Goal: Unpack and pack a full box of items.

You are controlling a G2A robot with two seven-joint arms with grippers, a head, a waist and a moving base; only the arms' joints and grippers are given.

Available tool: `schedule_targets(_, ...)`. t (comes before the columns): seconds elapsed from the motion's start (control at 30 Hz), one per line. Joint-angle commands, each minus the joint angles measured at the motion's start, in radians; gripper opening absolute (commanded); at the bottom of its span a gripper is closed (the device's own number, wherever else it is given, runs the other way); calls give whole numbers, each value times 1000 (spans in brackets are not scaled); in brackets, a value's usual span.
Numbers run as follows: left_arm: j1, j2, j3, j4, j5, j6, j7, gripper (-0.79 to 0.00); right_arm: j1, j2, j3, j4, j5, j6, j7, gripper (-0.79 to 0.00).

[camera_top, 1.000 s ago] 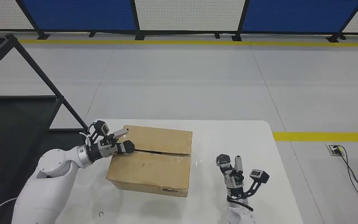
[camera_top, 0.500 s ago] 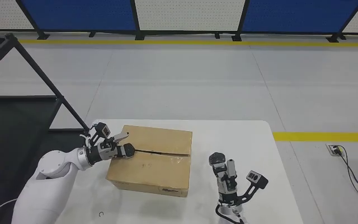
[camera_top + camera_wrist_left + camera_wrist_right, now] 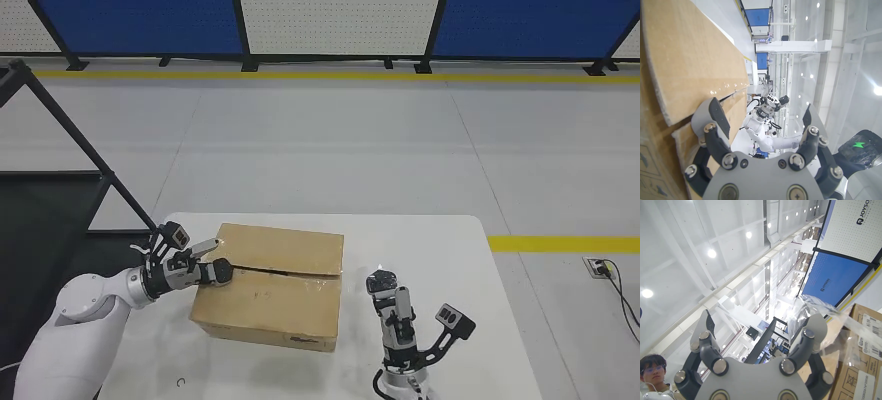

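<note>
The opening of the box is judged to be the step in hand, with nothing yet unpacked. The left gripper [image 3: 762,111] is held released, its jaws spread wide, and nothing is gripped between them. The cardboard box [image 3: 270,292] is found directly ahead of this claw and touching it: one finger is set against the end of the seam where the two top flaps [image 3: 285,252] meet, while the other is kept out in the air, clear of the cardboard. The flaps are closed, though one edge is raised a little over its neighbour just at that finger. The box itself is rested on the white table [image 3: 430,240]. Farther along, the right gripper [image 3: 390,295] is pointed upward, released as well, with the box just beside it and apart from it. A strip of clear tape [image 3: 810,308] is seen clinging to the outside of one finger and trailing toward the box; whether it is attached there cannot be told. For the next move, the left finger would need to be worked under the raised edge and the flap lifted without the box being shoved, and the tape shed from the right claw.
</note>
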Motion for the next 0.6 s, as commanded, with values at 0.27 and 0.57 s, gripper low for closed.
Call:
schedule_targets(0.27,22,2,-9,-33,2,16,51,0,-2,-5,-8,-31,0,29,-10,0)
schedule_targets(0.57,77,12,-51,-82,-17,73,134,0,69,-31,-66,2,-65,91,-73,0)
